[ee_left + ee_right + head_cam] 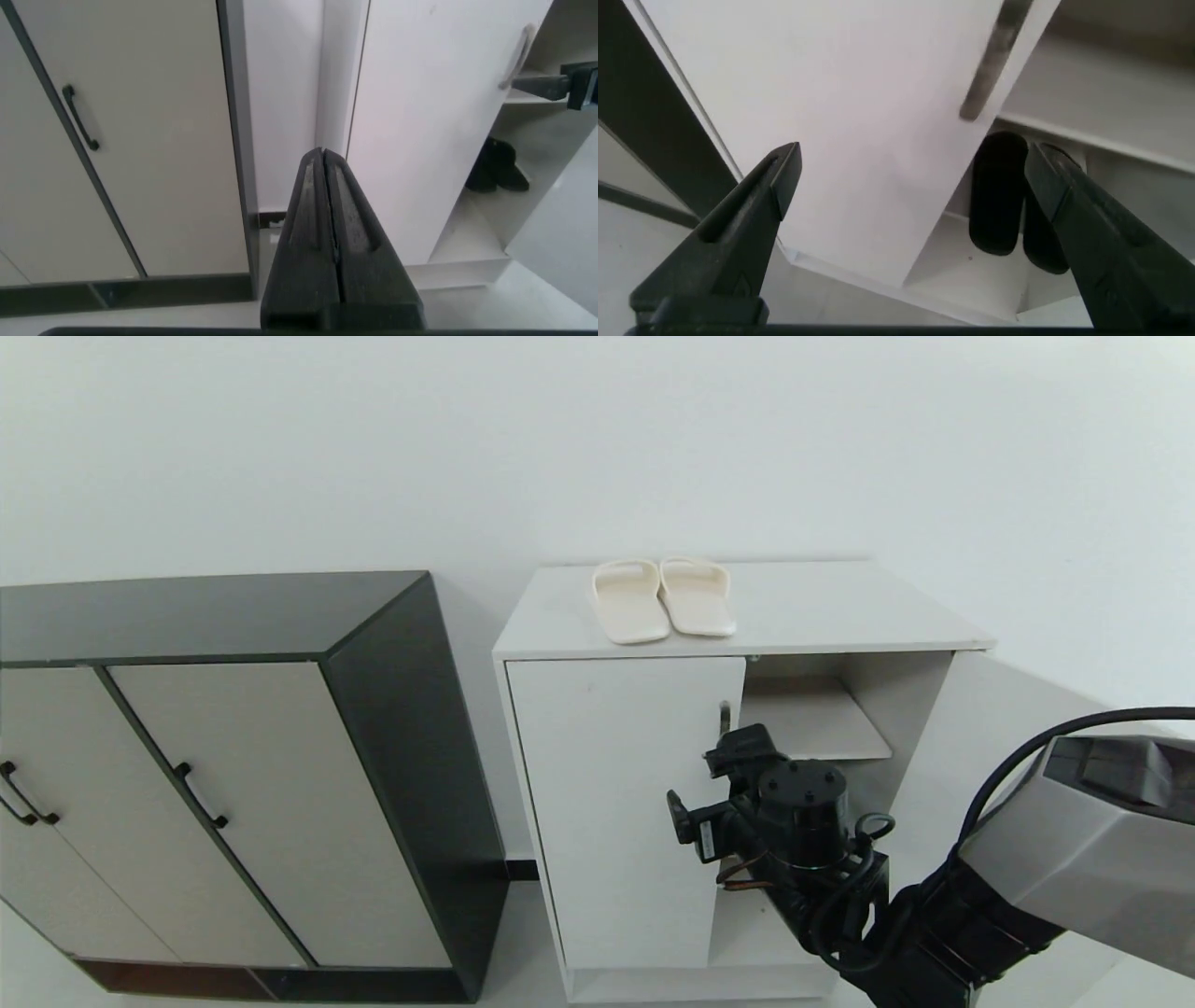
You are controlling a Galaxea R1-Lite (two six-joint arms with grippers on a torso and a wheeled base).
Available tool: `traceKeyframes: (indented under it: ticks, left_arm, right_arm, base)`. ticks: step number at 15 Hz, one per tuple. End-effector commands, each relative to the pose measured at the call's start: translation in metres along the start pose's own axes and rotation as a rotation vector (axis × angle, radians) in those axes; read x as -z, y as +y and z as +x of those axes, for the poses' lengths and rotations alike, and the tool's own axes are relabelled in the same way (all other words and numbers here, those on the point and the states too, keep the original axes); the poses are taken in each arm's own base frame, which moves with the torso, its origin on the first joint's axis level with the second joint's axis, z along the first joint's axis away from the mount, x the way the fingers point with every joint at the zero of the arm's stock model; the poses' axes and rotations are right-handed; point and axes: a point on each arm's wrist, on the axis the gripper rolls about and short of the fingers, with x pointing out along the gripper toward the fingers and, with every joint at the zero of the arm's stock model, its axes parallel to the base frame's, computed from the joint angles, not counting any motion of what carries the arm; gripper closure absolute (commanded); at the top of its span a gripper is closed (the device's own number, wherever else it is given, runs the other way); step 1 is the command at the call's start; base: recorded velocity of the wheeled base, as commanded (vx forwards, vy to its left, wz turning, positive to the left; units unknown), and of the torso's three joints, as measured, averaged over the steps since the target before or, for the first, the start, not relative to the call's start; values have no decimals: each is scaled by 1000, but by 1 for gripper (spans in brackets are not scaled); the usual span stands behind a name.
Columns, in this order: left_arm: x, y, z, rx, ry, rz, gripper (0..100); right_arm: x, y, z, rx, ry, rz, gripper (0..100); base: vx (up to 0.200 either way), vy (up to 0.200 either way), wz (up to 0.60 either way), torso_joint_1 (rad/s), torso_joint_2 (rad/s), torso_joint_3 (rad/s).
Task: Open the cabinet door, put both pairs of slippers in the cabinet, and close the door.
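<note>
- So far, about half the job looks done; the black cabinet (233, 709), left of the white cabinet (840, 607), seems to play no part.
- Out in front of the white cabinet's left side, the left tool (323, 187) is pressed shut and carries nothing.
- The door (616, 803) covers the left half of the white cabinet's front and looks flush with it from the head view. The right half stands open, so the inside can be reached.
- On top of the white cabinet, toward its left, the cream pair (695, 597) lies side by side. It is not yet put away, which I judge to be the main step left.
- The handle (724, 717) sits on the door's right edge, at the middle of the white cabinet's front.
- Just in front of that handle is the right tool (913, 159), spread wide and gripping nothing. In its wrist view the door's edge lies between its fingers, and I cannot tell whether either touches the door.
- Inside the white cabinet, on its floor near the door's right edge, stands the dark pair (999, 196), so this pair counts as stowed.
- A bare shelf (812, 719) in the white cabinet's open right half would take the cream pair.
- Left to do: bring the cream pair inside, then close the door.
</note>
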Motion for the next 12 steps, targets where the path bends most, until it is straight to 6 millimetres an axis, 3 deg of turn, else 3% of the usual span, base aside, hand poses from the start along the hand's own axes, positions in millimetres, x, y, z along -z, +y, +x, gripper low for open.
traceKeyframes:
  ticks: [1,12]
  left_arm:
    - [0,0,0,-1,1,-1,100]
    - [0,0,0,0,0,-1,100]
  right_arm:
    - [1,0,0,0,1,0,0]
    - [2,0,0,2,6,-5,0]
  base:
    - [0,0,0,198,-510,-315]
    - [0,0,0,235,-548,-316]
